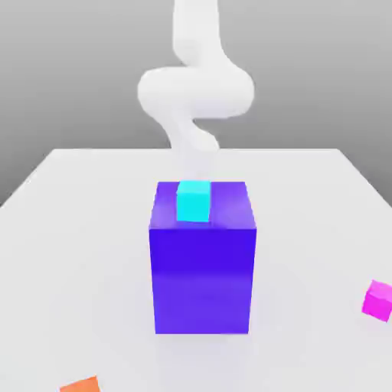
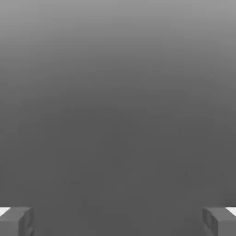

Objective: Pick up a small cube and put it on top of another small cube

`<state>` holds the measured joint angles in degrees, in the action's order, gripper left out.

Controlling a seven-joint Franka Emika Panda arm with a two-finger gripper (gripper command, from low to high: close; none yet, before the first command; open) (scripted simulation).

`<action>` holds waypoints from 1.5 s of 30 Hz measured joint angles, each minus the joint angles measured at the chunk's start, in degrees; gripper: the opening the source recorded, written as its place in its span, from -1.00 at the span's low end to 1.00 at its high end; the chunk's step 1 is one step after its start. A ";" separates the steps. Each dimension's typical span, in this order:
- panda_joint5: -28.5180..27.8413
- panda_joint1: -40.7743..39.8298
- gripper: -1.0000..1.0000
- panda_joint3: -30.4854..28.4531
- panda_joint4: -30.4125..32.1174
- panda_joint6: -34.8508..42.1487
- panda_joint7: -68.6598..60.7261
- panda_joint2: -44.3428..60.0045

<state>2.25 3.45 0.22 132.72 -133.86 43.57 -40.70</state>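
The small magenta-pink cube (image 1: pixel 378 298) lies on the white table (image 1: pixel 76 230) at the exterior view's far right, toward the front. My white arm (image 1: pixel 195 84) curls up behind the big block, well away from that cube. In the hand view my gripper (image 2: pixel 118 222) is open, its two grey fingertips (image 2: pixel 16 221) set wide apart with nothing between them, facing a plain grey background.
A big blue-violet block (image 1: pixel 203 268) stands in the middle of the table with a small cyan cube (image 1: pixel 193 200) on its top. A small orange cube (image 1: pixel 80 385) sits at the front edge on the exterior view's left.
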 joint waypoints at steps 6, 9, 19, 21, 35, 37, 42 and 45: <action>4.82 7.89 0.00 1.88 2.27 -4.99 -5.01 12.58; 6.56 11.17 0.00 3.68 3.37 -7.40 -7.01 18.68; 4.68 20.69 0.00 12.08 7.24 -16.10 -8.20 38.93; 2.05 23.26 0.00 12.83 8.05 -17.93 -6.83 43.01; -14.10 34.13 -1.00 7.39 8.04 -30.73 3.48 64.99; -14.15 34.13 -1.00 7.40 8.04 -30.73 3.53 64.99; -12.14 32.66 -1.00 9.35 9.11 -26.89 1.95 60.09; -9.04 30.76 -1.00 9.95 9.45 -22.91 -1.39 55.72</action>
<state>-6.79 34.21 10.18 142.17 -156.77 42.18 15.02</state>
